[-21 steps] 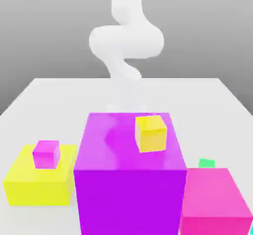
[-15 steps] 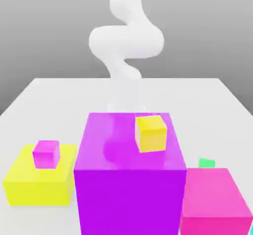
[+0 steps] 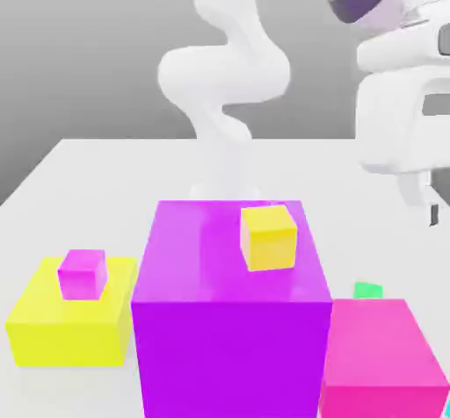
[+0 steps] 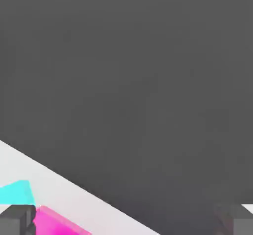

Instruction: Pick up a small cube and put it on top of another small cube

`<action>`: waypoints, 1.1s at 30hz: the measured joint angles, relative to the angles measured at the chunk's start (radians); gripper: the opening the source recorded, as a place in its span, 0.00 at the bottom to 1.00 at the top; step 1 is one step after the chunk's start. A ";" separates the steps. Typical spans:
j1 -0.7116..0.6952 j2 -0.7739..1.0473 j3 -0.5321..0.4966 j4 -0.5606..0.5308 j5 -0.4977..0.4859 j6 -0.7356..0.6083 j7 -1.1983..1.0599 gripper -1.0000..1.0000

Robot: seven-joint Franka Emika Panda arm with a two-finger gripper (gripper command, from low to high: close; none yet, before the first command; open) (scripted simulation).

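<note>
Smooth, rounded white segments of the arm [image 3: 225,69] are seen at the upper centre of the exterior view. At its upper right, more white casing is marked by a dark purplish band, a ringed grey cap and grey recessed panels; the gripper [image 3: 432,198] is tipped in dark grey.

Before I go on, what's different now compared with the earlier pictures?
The arm's hand and claw have come into the exterior view, at its upper right, beyond the pink block. Nothing was visibly taken or let go; the claw is open and empty. The yellow cube on the purple block, the magenta cube and the green cube stayed put.
</note>
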 joint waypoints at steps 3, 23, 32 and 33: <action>0.027 0.110 0.013 0.018 -0.026 0.022 -0.009 0.50; 0.164 0.564 0.003 0.104 -0.145 0.184 -0.005 0.00; 0.071 0.258 0.014 0.017 -0.041 -0.028 -0.041 0.00; 0.058 0.221 0.007 0.006 -0.029 -0.053 -0.042 0.00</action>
